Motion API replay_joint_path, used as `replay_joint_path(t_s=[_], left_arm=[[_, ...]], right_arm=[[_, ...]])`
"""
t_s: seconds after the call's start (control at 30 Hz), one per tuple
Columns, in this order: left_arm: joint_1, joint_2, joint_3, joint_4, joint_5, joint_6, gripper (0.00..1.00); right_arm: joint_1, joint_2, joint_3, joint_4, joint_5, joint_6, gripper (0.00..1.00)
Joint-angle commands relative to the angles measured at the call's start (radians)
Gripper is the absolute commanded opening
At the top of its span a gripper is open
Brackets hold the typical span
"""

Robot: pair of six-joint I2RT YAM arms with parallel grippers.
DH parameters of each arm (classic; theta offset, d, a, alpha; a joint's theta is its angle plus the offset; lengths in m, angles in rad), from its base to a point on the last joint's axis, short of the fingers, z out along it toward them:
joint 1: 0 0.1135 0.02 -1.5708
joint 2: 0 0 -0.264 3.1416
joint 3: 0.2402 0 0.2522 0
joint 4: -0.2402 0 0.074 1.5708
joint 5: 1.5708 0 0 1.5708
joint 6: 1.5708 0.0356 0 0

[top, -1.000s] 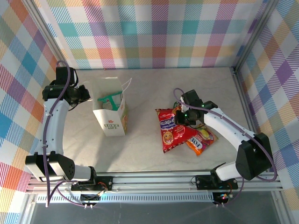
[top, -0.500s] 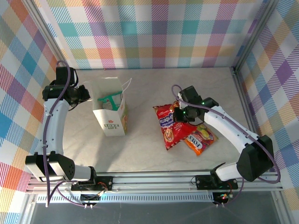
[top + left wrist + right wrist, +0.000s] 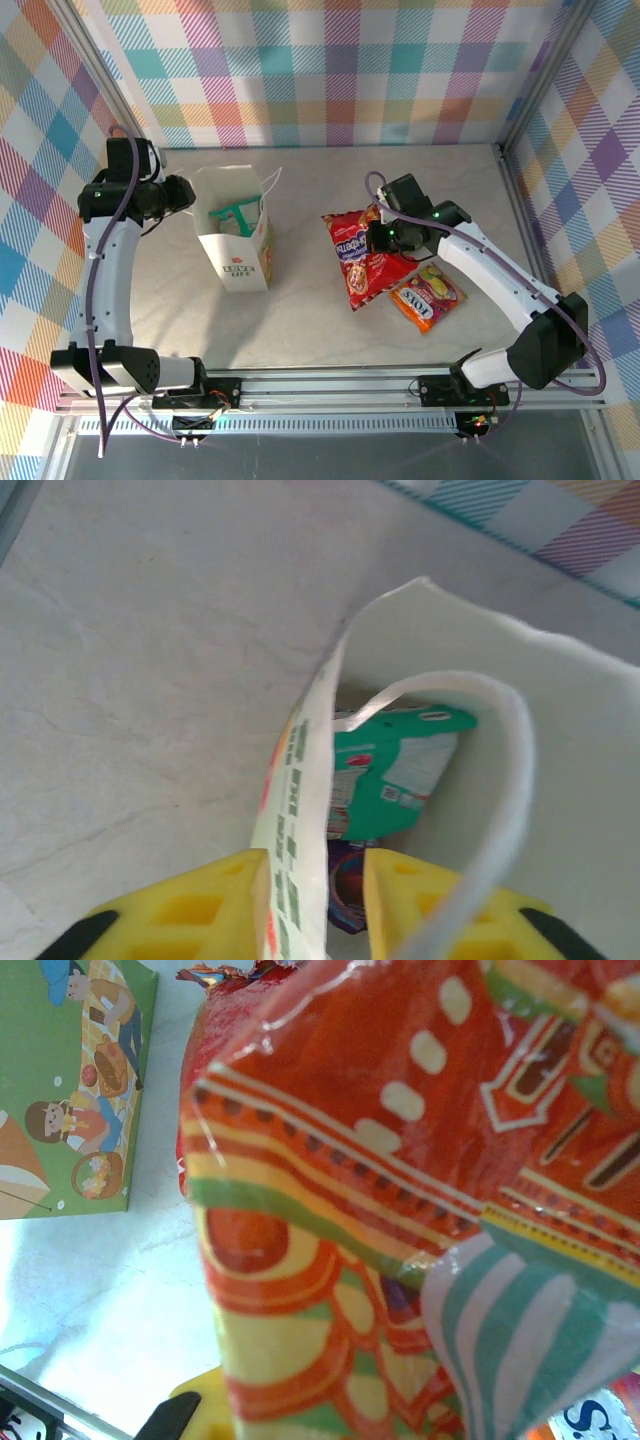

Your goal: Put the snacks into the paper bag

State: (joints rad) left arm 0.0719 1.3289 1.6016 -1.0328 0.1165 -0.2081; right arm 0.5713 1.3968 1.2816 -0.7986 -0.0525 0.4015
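Right gripper [image 3: 380, 240] clamped on red packet [image 3: 360, 275] at two o'clock edge, packet tilted, three o'clock of bag [image 3: 240, 265]. Light, crinkly, slippery foil, floppy; probably safest pinched along crimped seam.

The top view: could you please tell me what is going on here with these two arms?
The arms are packing a white paper bag. The left gripper straddles the bag's left wall, jaws slightly apart. The right gripper is shut on the large red packet, right of the bag. An orange packet lies on the table; a teal packet is already inside the bag.
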Motion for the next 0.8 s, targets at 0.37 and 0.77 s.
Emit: replay_joint_path(t_s=[0.37,0.77], left_arm=[[-0.052,0.061,0.042,-0.116,-0.006,0.05,0.44],[-0.057,0.125,0.041,-0.125,-0.038,0.041,0.41]], right_arm=[[0.048,-0.01,0.326,-0.031,0.063,-0.084,0.0],[0.102,-0.001,0.532,-0.039,0.068,-0.107,0.0]])
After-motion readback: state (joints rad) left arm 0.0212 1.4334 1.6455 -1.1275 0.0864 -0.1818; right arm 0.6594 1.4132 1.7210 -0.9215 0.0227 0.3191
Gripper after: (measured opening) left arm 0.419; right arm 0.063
